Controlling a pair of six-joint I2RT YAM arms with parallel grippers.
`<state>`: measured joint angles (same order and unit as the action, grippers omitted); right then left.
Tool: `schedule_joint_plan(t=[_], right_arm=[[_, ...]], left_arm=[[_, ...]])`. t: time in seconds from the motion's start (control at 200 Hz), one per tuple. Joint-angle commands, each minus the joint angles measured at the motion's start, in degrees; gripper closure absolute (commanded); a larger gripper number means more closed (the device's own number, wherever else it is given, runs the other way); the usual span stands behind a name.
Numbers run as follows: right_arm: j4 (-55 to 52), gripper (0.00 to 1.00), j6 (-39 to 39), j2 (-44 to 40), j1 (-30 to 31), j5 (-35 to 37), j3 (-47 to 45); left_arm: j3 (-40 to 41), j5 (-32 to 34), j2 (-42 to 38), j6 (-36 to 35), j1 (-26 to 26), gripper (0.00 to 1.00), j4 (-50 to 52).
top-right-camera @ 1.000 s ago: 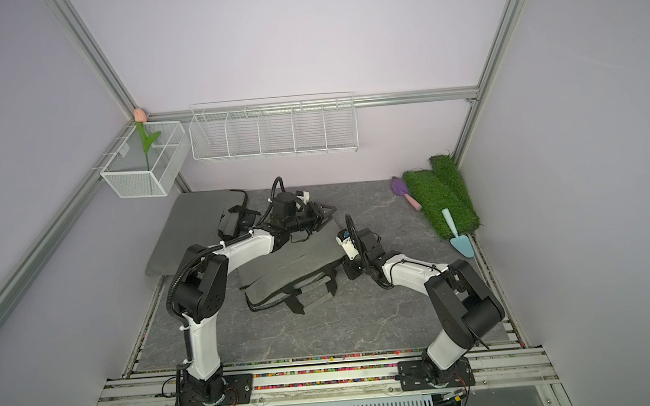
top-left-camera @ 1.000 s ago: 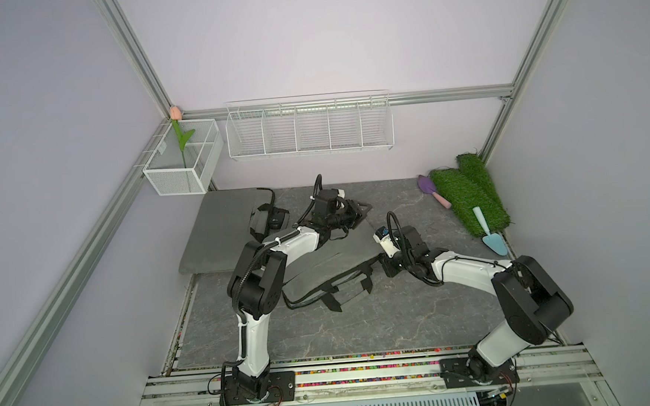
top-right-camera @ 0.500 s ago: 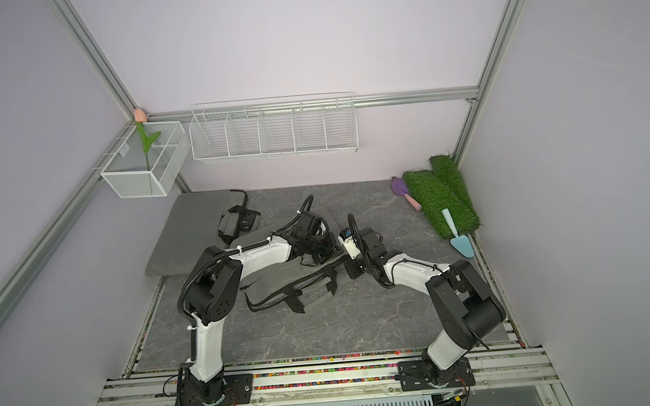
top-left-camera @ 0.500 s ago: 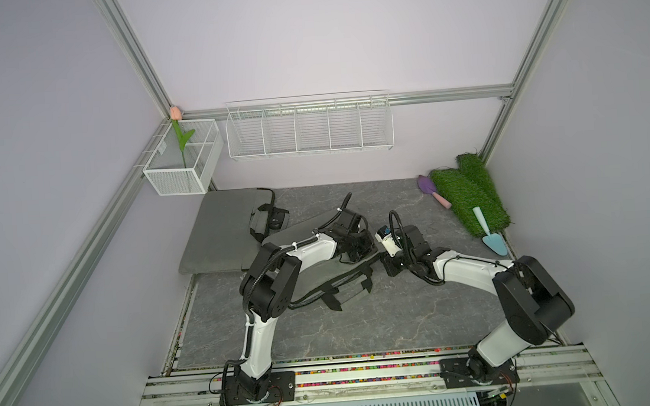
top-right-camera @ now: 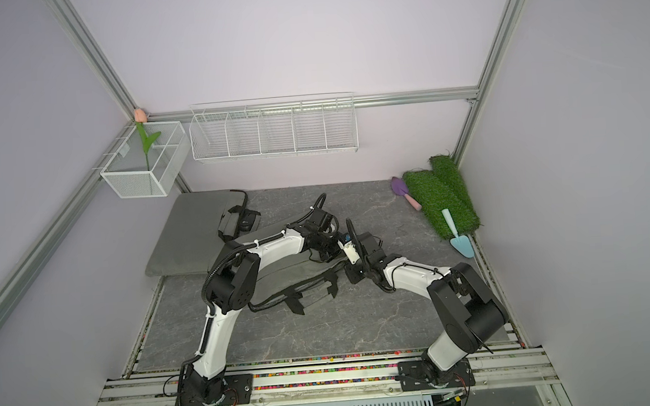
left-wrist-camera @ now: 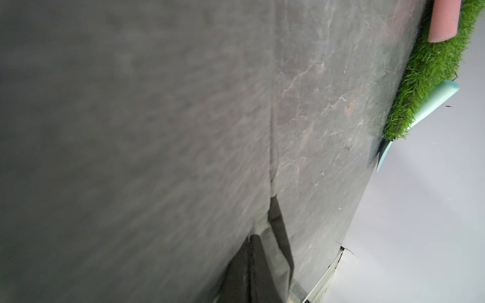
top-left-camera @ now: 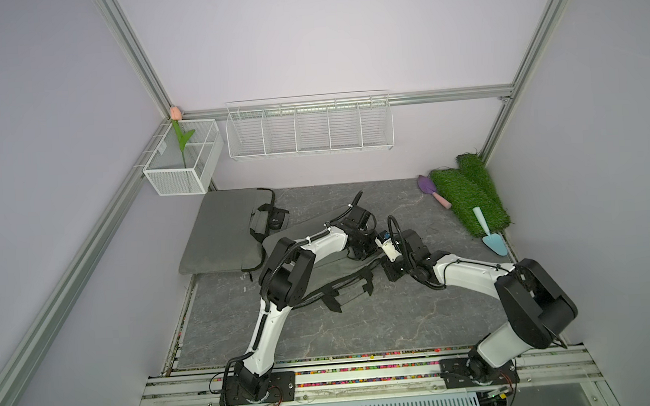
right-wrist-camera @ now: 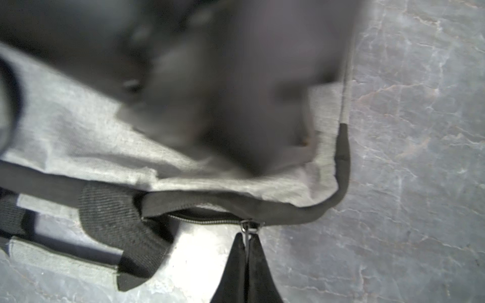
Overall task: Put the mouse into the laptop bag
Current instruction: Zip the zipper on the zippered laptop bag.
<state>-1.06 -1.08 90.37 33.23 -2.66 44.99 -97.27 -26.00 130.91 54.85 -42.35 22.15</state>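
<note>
Bag-opening step, as judged. The right gripper (right-wrist-camera: 246,237) is clenched on the zipper pull (right-wrist-camera: 248,227) of the grey laptop bag (right-wrist-camera: 78,131), whose zip is parted just beside the fingertips. The left gripper (left-wrist-camera: 263,225) is closed against the bag; whether cloth is pinched cannot be told. The mouse (top-left-camera: 277,223) lies well apart from both grippers' fingers, beside a second grey bag (top-left-camera: 217,230). Next, the pull should be drawn along the edge while the bag is braced.

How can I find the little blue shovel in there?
Look along the right wall for the strips of green fake grass. The light-blue plastic trowel lies at their near end, handle on the grass. The purple plastic trowel at the far end has a pink handle.
</note>
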Motion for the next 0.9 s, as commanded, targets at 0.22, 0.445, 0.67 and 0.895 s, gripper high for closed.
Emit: schedule_joint_plan(t=[0.22,0.445,0.67,0.895], right_arm=[[5.5,0.93,1.3,-1.1,8.3,-2.9,-0.2],[7.8,0.93,5.7,-1.9,13.1,-1.4,-2.4],[8.8,0.93,9.2,0.1,19.2,-0.8,-1.2],[14.2,0.93,8.0,0.1,21.8,-5.1,-0.4]], left_arm=[[0.7,-0.4,5.5,-0.2,-1.1,1.0,3.4],[0.8,-0.7,6.0,-0.2,-1.2,1.0,2.5],[0.6,-0.7,6.4,-0.1,-1.4,1.0,2.1],[0.5,-1.1,6.5,0.2,-1.6,1.0,1.5]])
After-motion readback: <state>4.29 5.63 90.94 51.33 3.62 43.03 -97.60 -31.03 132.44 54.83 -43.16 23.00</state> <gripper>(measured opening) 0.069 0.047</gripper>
